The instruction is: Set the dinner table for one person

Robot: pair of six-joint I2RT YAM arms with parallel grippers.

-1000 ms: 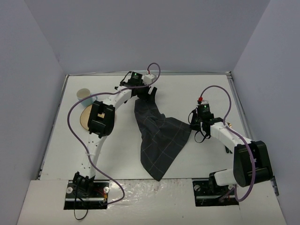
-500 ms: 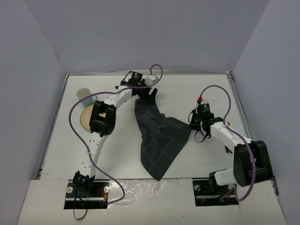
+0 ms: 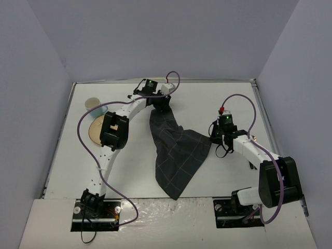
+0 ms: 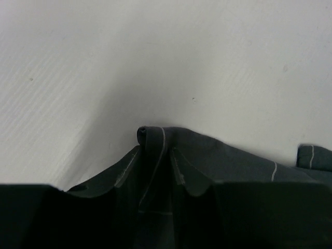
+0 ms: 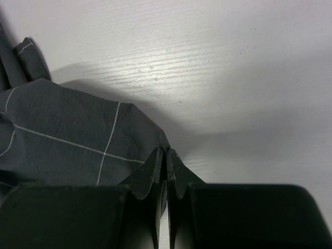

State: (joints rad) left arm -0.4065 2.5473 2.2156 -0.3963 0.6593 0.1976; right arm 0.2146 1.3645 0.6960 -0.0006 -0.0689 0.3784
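Looking down from above, we see the large plain white rectangular surface [image 3: 197,98] spreading under and around both pairs of jaws. The dark navy grid-checked cloth mat [image 3: 176,150] lies rumpled between them. The left jaws sit at its far tip and the right jaws at its right-hand corner, while a long tail of cloth runs back toward the arm bases. A round wooden plate [image 3: 92,132] and a pale cup [image 3: 93,104] sit well to the left of the left jaws. In the left wrist view, the left jaws stand narrow, clamped on a rolled fold of the mat that bulges just past their tips, with bare surface beyond. In the right wrist view, the right jaws are pressed together, and the mat's corner runs right into their tips, apparently pinched. We judge the step in hand to be spreading the mat flat. To do it well, we should lift both ends only slightly and draw them apart evenly until the creases pull out. We should also watch the rolled fold, which could slip free of the left jaws.
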